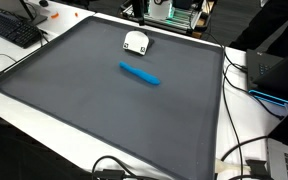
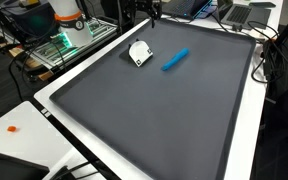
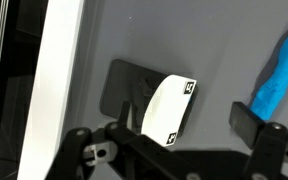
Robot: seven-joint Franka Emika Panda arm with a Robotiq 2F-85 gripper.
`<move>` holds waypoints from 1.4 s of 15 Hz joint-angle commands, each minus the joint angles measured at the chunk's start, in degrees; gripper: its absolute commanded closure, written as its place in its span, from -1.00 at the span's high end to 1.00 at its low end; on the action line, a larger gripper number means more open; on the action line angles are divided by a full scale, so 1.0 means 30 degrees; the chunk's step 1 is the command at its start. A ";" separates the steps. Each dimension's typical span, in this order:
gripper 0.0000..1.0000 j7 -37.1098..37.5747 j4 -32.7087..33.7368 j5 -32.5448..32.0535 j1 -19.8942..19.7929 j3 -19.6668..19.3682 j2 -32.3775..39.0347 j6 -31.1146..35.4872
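A white curved block (image 3: 171, 108) with small black square markers lies on the dark grey mat (image 3: 214, 60). It shows in both exterior views (image 1: 135, 42) (image 2: 140, 52) near the mat's far edge. A blue pen-like object (image 1: 139, 74) (image 2: 175, 60) lies beside it, apart from it, and appears at the right edge of the wrist view (image 3: 279, 72). My gripper (image 3: 184, 126) is open and empty. It hangs above the white block, with the block between the two fingers' lines. In the exterior views the gripper (image 2: 154, 10) is only partly in view at the top edge.
The mat lies on a white table (image 1: 44, 110). A keyboard (image 1: 12, 28) and cables (image 1: 246, 150) lie beside the mat, with a laptop (image 2: 246, 12) and electronics (image 2: 69, 35) along the edges.
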 commanded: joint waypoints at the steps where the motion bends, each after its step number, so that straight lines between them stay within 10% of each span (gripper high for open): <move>1: 1.00 0.1753 -0.0748 0.0667 0.0106 -0.0291 0.0338 0.1372; 21: 1.00 0.1048 -0.1867 -0.0006 0.0698 -0.0648 0.3420 0.6070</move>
